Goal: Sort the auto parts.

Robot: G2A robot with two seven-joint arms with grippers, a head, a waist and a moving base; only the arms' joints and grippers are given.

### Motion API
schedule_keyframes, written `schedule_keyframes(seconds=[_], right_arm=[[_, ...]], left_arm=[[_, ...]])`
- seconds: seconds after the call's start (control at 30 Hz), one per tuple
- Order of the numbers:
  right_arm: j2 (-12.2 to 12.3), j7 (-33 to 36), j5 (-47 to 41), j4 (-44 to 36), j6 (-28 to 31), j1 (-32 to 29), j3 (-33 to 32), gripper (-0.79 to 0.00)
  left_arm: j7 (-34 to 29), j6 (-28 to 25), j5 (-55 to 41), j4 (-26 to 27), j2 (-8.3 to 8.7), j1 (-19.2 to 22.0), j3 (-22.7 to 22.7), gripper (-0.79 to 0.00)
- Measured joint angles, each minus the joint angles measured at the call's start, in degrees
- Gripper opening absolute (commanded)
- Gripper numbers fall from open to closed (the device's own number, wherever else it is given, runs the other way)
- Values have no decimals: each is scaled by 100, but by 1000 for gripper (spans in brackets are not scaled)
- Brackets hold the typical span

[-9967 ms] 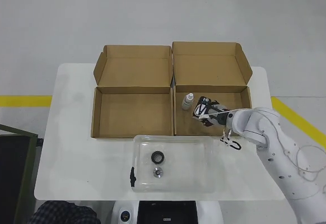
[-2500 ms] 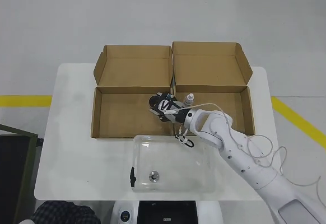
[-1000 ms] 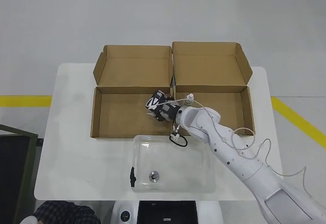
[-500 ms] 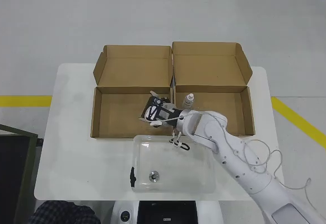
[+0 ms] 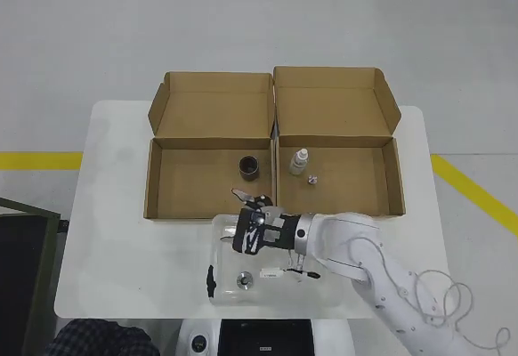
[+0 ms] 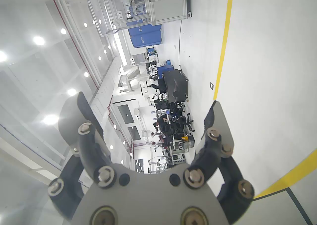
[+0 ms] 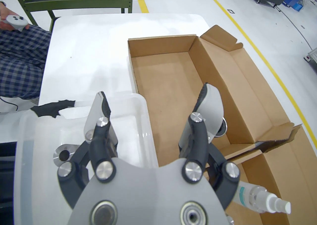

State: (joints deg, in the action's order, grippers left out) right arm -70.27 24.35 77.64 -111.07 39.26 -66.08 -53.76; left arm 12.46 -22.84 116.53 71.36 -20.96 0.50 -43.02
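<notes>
The right gripper [image 5: 252, 228] hangs with fingers spread and empty above the far-left corner of the clear plastic tray [image 5: 330, 285], which sits at the near edge of the white worktop [image 5: 117, 222]. A round metal disc with a centre hole [image 7: 63, 155] lies in the tray, and a small black part [image 5: 211, 281] rests on its left rim. Two open cardboard boxes stand side by side along the far edge. A dark cylindrical ring [image 5: 249, 165] sits in the far-right corner of the left box [image 5: 165, 182]. The right box [image 5: 388, 182] holds a white spray bottle [image 5: 299, 161] and what looks like a small metal fitting [image 5: 311, 178]. The left gripper [image 6: 148, 117] is also spread, pointing into the hall.
</notes>
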Motion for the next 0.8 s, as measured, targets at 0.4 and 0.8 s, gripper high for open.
schedule_keyframes(seconds=[0.4,0.8], right_arm=[[229,-127,348,-360,742,-831,-311,-111],[362,-128,633,-127,1307,-1050,-322,-166]], left_arm=[[0,0,0,0,0,0,0,0],[0,0,0,0,0,0,0,0]])
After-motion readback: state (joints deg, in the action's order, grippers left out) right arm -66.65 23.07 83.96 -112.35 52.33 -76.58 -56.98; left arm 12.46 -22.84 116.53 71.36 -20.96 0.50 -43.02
